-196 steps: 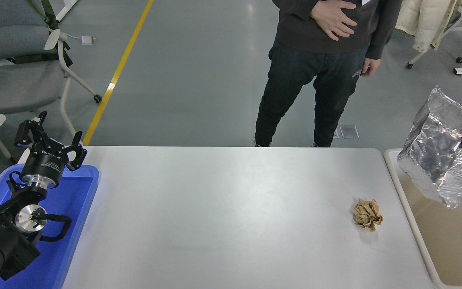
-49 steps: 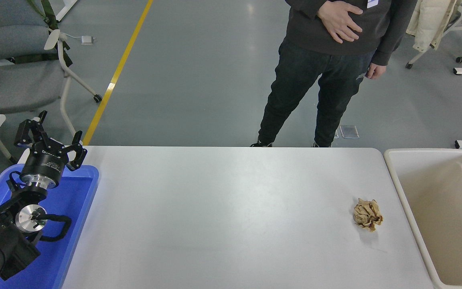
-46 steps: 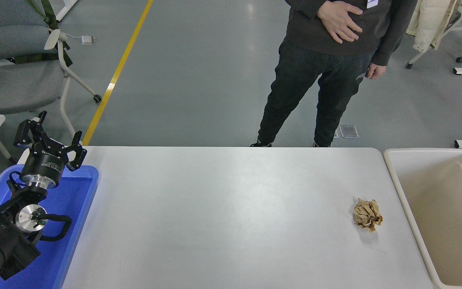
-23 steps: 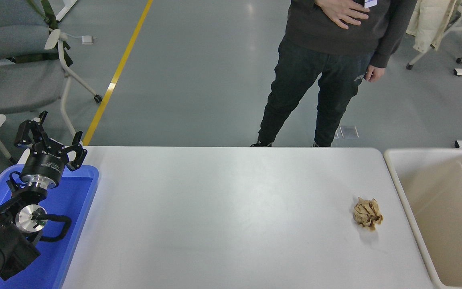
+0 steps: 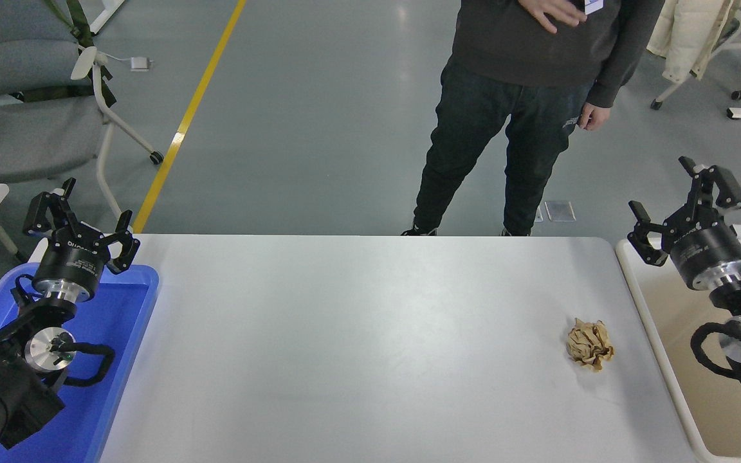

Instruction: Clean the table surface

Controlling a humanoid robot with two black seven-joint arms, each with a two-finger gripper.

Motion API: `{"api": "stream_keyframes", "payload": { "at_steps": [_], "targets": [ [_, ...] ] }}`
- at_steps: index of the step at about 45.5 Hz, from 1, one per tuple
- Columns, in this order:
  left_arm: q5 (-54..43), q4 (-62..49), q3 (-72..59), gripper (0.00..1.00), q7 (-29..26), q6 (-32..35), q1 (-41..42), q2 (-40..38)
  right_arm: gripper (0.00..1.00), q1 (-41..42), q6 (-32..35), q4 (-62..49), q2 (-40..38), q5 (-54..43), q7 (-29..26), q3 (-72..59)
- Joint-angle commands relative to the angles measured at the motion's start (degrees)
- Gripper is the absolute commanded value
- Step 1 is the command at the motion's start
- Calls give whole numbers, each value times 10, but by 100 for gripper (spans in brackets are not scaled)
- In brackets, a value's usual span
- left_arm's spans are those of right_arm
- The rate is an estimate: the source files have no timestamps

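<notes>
The left arm comes in from the lower left corner, its gripper point(image 5: 81, 222) raised at the far left corner of the table point(image 5: 357, 334), fingers spread and empty. The right arm rises from the lower right edge, just beyond the table's right end. Its gripper point(image 5: 686, 202) points up and away, fingers wide apart, holding nothing.

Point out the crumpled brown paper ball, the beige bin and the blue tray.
Crumpled brown paper ball point(image 5: 590, 344): head view, middle of the wad.
Beige rectangular plastic bin point(image 5: 655, 334): head view, left rim.
Blue plastic tray point(image 5: 127, 325): head view, bare floor near its right wall.
</notes>
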Motion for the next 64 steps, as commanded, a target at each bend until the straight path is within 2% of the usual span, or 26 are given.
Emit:
{"api": "stream_keyframes", "payload": {
  "at_steps": [1,7,17,20,28,37,44,54,60,64],
  "targets": [
    [0,0,0,100,0,0,0,0,99,-6,1,-18,44,-30,24,4],
    [0,0,0,100,0,0,0,0,99,-1,-5,-25,44,-29,23,5],
    [0,0,0,100,0,0,0,0,99,1,-72,-18,41,-26,6,-11],
    [0,1,0,100,0,0,0,0,99,2,-113,-4,35,-25,-36,-31],
    [0,0,0,100,0,0,0,0,99,-6,-145,98,-6,-18,-136,-43],
    [0,0,0,100,0,0,0,0,99,8,-259,183,-46,-23,-249,-86],
    [0,1,0,100,0,0,0,0,99,20,-256,215,-101,-44,-288,-127],
    [0,1,0,100,0,-1,0,0,99,67,-234,266,-191,-118,-373,-237],
    [0,0,0,100,0,-1,0,0,99,96,-194,309,-251,-148,-390,-305],
    [0,1,0,100,0,-1,0,0,99,124,-135,326,-301,-182,-389,-345]
  ]
}}
